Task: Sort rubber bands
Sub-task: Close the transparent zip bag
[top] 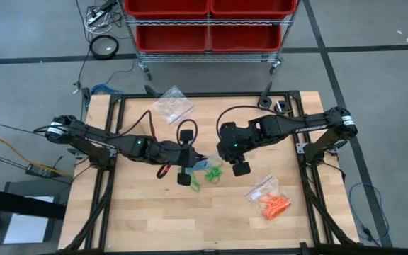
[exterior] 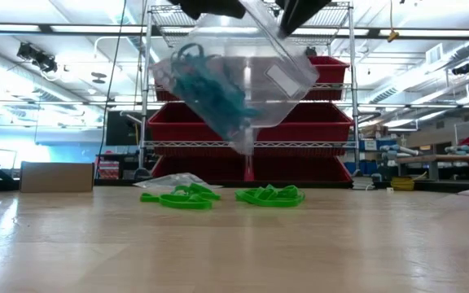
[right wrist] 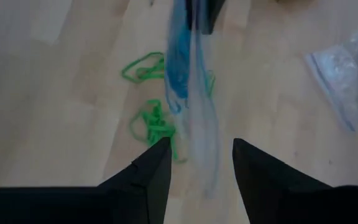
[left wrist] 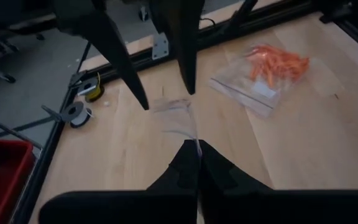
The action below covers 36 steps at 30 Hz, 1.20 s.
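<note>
Nearby on the tabletop (top: 147, 212): green rubber bands (exterior: 269, 195), bag of orange bands (top: 269, 198), empty bag (top: 173, 105). Left pincer (left wrist: 197, 149) clamped on bag of blue bands (exterior: 226, 85); right pincer (right wrist: 197, 163) partly open.

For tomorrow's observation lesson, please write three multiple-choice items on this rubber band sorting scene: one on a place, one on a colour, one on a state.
1. Where does the bag of orange bands lie?
A. By the table's right front
B. On the red bins
C. On the floor

2. What colour are the loose bands on the table?
A. Orange
B. Green
C. Yellow

3. How is the bag of blue bands?
A. Flat on the table
B. Held up in the air
C. Inside a bin

Key: 1 A, the high view shows it there. 2 B, the low view shows green. 3 B, it hangs above the tabletop.
</note>
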### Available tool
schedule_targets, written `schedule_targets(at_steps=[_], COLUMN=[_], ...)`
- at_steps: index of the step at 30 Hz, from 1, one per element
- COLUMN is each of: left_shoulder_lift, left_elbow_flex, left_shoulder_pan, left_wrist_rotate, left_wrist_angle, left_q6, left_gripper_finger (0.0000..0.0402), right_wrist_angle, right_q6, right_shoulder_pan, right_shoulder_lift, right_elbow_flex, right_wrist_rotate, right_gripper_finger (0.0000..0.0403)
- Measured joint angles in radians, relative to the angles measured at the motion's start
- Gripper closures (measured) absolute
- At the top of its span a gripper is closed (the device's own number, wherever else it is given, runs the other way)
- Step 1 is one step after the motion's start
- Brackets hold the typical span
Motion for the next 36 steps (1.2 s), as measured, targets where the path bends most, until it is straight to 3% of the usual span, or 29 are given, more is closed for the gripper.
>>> schedule_targets(at_steps=[7,21,28,36], left_shoulder_lift=[0.0,0.0,0.0,0.0], left_elbow_flex=[0.0,-0.001,-0.001,-0.001], left_shoulder_pan=[-0.001,-0.001,-0.006,-0.007], left_wrist_rotate=[0.008,-0.007,-0.01,-0.01], left_wrist_angle=[0.0,0.022,0.072,0.039], left_q6=[-0.005,0.007,0.032,0.03], left_gripper_finger=[0.04,0.04,0.04,0.04], right_wrist_angle=[0.049,0.167,0.209,0.211], right_q6=[-0.027,-0.004,0.005,0.005], right_shoulder_pan=[-0.01,-0.028,-0.036,-0.038], right_shoulder_lift=[0.0,-0.001,0.0,0.0], right_elbow_flex=[0.0,-0.018,-0.13,-0.149], right_wrist_rotate=[0.0,-0.155,-0.121,-0.104], right_gripper_finger=[0.0245,0.0244,0.0245,0.0248])
